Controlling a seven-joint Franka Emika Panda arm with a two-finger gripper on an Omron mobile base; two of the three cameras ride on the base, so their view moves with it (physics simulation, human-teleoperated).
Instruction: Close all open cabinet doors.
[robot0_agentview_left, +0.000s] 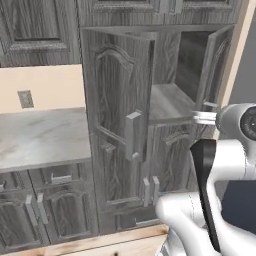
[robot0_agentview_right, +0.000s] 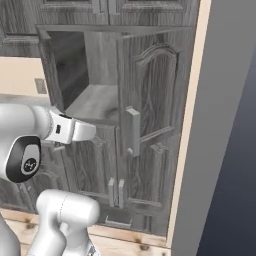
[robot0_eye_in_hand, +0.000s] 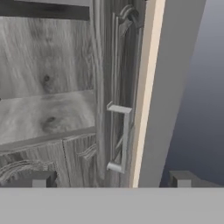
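Two tall cabinet doors, left door (robot0_agentview_left: 120, 95) and right door (robot0_agentview_right: 152, 100), swung open.
Gripper (robot0_eye_in_hand: 111, 179) near right door's bar handle (robot0_eye_in_hand: 121, 138), fingers apart, holding nothing.

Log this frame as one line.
left door: open | right door: open | gripper: open, near right door handle, no contact

Grey wood-grain cabinet shelf (robot0_agentview_left: 167, 102) bare; marble counter (robot0_agentview_left: 42, 135) at left, nothing lying on it
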